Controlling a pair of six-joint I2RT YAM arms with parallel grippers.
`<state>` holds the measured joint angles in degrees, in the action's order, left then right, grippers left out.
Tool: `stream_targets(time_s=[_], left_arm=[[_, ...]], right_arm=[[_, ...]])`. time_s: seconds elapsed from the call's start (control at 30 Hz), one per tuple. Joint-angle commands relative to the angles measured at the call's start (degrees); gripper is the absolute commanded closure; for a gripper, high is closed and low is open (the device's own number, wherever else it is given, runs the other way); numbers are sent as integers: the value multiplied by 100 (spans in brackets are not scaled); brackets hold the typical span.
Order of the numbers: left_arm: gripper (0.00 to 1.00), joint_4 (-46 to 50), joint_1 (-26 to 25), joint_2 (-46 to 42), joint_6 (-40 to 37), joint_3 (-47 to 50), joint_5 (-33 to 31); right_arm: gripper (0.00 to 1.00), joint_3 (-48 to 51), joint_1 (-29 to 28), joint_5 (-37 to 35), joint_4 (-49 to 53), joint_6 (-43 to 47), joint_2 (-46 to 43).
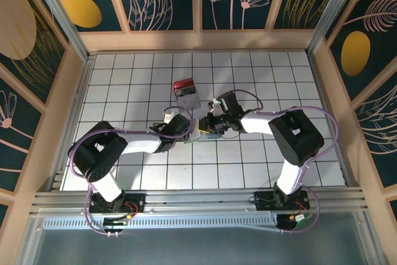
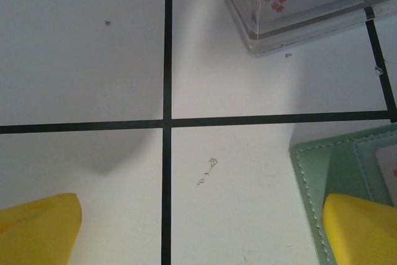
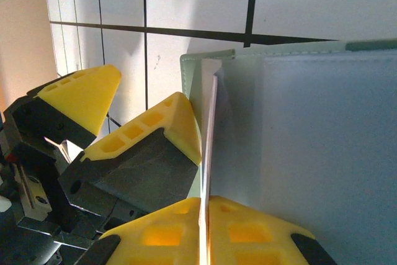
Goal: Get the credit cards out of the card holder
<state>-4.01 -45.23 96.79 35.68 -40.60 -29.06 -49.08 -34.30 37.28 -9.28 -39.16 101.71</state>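
Pinching a thin upright card, the right gripper (image 3: 205, 209) has its jaws pressed together at the middle of the bench (image 1: 124, 79). Just left, the left gripper (image 2: 205, 215) hovers with jaws wide apart, one finger (image 2: 360, 228) over the holder's green edge. A red-topped block (image 1: 185, 88) stands just beyond.

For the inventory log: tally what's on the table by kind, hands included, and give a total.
Card holder: 1
Card: 1 showing, pinched edge-on
Box: 1
Hands: 2, left hand and right hand
Total: 5
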Motion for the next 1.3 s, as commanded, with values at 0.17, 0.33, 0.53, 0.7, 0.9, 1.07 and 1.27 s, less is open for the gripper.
stream_targets(time_s=[0.17,0.33,0.53,0.7,0.9,1.07,1.27], left_arm=[[1,614,-1,57,-35,129,-67],[1,621,-3,72,-26,134,-75],[1,612,-1,-20,-17,149,-107],[1,612,-3,-106,8,149,-132],[1,603,-4,-302,35,119,-111],[1,612,-3,-664,68,63,-60],[1,487,-3,-1335,195,57,84]], right_arm=[[92,92,94,78,-136,49,-400],[96,126,108,-5,-80,66,-466],[100,154,117,-338,159,187,-607],[100,217,167,-688,383,290,-752],[100,335,260,-818,462,367,-955],[100,452,265,-889,412,422,-1186],[100,727,442,-832,-14,438,-1582]])
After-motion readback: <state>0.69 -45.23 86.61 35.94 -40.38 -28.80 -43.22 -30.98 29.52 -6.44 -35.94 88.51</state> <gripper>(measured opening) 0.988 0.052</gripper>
